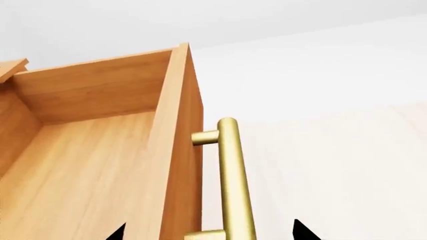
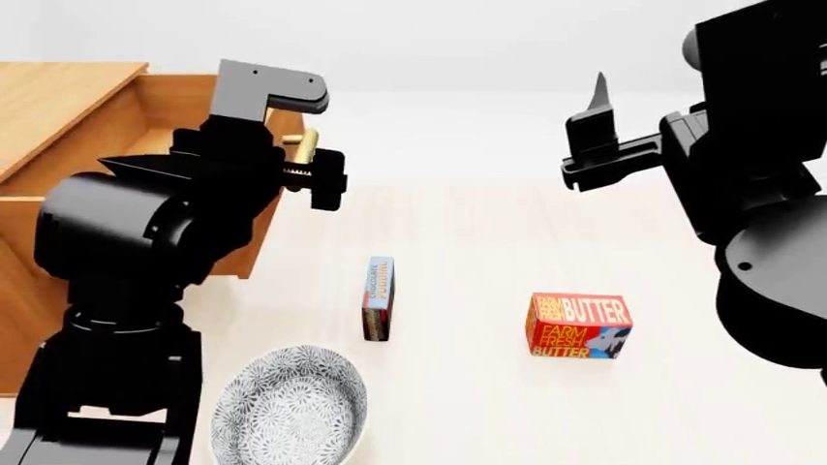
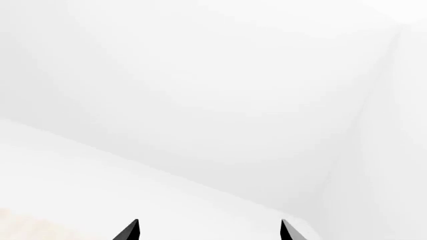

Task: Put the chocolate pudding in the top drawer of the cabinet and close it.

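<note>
The chocolate pudding (image 2: 379, 297), a thin brown and light blue box, stands on its edge on the pale floor, in front of the cabinet (image 2: 58, 107). The top drawer (image 1: 87, 165) is pulled out and its inside shows bare wood. My left gripper (image 1: 210, 234) is open at the drawer's front; its fingertips (image 1: 303, 232) straddle the brass handle (image 1: 233, 185) without clasping it. In the head view, the left gripper (image 2: 310, 167) sits at that handle (image 2: 300, 153). My right gripper (image 2: 597, 116) is raised and open, far from the pudding, with only white background between its fingers (image 3: 130, 231).
A red-orange Farm Fresh Butter box (image 2: 578, 326) lies right of the pudding. A patterned grey bowl (image 2: 287, 407) sits near my left arm's base. The lower part of the cabinet is hidden behind my left arm.
</note>
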Controlling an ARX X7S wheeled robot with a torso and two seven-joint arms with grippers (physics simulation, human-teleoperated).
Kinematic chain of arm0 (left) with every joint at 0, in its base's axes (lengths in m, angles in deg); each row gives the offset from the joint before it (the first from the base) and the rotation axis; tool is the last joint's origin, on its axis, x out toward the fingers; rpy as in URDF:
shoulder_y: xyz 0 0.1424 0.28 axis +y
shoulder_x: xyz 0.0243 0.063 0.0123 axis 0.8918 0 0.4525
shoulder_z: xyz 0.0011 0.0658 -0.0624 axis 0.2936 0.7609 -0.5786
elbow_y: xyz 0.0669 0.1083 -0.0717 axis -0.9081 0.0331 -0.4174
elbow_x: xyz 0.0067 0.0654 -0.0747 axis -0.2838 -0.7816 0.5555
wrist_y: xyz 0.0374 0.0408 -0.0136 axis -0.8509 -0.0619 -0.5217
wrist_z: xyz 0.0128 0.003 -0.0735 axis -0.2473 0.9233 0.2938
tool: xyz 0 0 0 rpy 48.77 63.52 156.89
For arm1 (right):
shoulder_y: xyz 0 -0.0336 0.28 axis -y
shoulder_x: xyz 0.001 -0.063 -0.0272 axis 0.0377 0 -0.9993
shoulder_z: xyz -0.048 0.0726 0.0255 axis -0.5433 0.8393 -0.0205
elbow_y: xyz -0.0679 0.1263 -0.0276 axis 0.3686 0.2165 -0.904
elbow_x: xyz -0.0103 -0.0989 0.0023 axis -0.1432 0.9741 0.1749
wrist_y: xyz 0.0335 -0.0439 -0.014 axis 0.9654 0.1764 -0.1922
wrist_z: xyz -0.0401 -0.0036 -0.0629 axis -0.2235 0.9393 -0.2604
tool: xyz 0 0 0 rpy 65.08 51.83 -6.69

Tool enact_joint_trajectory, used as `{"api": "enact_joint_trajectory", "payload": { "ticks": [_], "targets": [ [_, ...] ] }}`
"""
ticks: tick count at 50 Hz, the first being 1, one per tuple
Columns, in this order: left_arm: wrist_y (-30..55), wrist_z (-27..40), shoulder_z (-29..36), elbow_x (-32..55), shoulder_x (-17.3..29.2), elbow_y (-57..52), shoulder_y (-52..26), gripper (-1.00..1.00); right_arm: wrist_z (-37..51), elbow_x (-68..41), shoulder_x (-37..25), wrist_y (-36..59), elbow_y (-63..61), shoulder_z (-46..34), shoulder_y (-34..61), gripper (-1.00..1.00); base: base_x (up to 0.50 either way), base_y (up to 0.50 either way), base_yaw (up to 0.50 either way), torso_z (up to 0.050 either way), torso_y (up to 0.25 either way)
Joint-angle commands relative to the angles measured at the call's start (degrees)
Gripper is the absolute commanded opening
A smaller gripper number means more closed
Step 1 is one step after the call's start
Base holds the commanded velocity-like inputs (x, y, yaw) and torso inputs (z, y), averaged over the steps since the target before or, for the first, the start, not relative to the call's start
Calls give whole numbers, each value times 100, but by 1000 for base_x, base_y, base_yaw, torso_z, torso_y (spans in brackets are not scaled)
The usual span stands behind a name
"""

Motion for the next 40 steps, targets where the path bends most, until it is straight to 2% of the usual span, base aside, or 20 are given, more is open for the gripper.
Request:
{"api": "enact_joint_trajectory", "payload": {
  "ticks": [1, 6, 22, 34, 40],
  "targets": [
    [-427, -234, 103, 1206, -260, -179, -267, 100, 35, -65, -10, 4, -9, 25, 14, 100, 0, 0, 0, 0, 0],
    [-680, 21, -71, 1014, -206, -156, -665, 100, 75, -133, -15, 45, -25, 52, 64, 100, 0, -1, -1, 0, 4],
    [120, 504, -667, 1432, -223, -1265, -1176, 100, 314, -512, -59, 216, -175, 220, 182, 100, 0, 0, 0, 0, 0],
    [584, 726, -538, 2121, -595, -2770, -385, 100, 407, -643, -108, 220, -240, 288, 168, 100, 0, 0, 0, 0, 0],
    [374, 834, -175, 2236, -684, -3140, 123, 100, 408, -661, -137, 200, -231, 303, 151, 100, 0, 0, 0, 0, 0]
  ]
}}
